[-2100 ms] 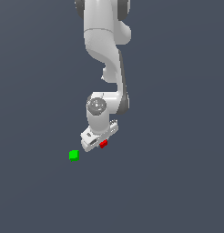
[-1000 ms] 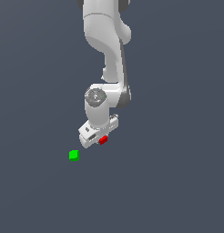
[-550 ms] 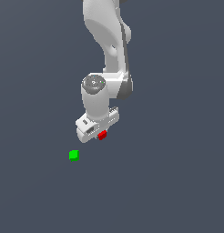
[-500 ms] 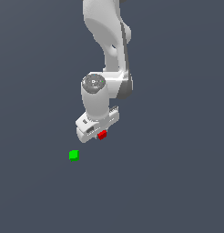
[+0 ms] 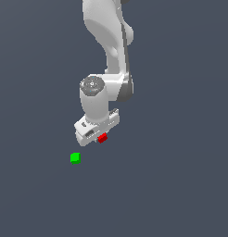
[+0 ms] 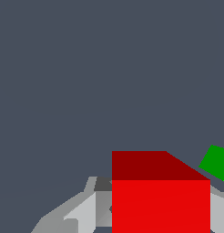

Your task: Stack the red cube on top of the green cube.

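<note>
The red cube sits between the fingers of my white gripper, which is shut on it and holds it above the grey floor. In the wrist view the red cube fills the space between the grey fingers. The green cube lies on the floor, below the gripper and toward the exterior view's left, apart from it. The green cube also shows at the edge of the wrist view, beyond the red cube.
The white arm rises above the gripper. The plain dark grey floor spreads all around.
The gripper has lifted with the red cube in it and drifted slightly toward the exterior view's left. The green cube has not moved.
</note>
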Controlling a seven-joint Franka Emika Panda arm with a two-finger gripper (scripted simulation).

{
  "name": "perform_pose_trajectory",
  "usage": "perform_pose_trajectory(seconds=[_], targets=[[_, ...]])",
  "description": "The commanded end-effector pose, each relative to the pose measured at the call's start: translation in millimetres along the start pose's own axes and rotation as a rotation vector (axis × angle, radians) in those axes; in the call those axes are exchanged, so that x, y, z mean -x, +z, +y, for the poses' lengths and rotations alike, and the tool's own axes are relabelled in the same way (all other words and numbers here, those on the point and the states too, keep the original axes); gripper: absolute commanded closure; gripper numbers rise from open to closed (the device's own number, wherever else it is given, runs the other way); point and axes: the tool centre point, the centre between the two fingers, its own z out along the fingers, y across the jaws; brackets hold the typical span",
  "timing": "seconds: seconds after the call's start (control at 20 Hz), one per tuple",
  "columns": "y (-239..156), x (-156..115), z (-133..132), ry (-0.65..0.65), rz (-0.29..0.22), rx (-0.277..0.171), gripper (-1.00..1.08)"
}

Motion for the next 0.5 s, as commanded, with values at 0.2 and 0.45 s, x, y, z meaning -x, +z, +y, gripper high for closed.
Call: perform_pose_trajectory(seconds=[0.2, 0.45], targets=[[11.2, 6.4, 29.4, 0.001, -0.001, 0.001, 1.08], [23.7, 12.9, 62.5, 0.001, -0.001, 0.001, 1.08]])
